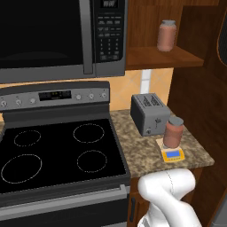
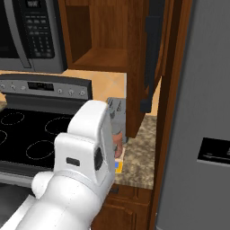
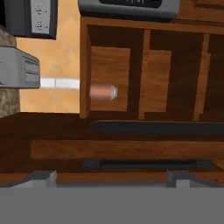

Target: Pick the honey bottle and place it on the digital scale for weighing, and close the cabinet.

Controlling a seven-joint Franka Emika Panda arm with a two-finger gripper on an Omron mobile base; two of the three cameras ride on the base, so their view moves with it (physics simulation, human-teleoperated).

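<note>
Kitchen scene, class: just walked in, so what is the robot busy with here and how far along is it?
The honey bottle already stands on the digital scale beside the toaster. The cabinet door is still open, with a paler jar on its shelf. The hand view looks close along the door's black handle, so closing it seems to be what remains. The jaws are open.
</note>
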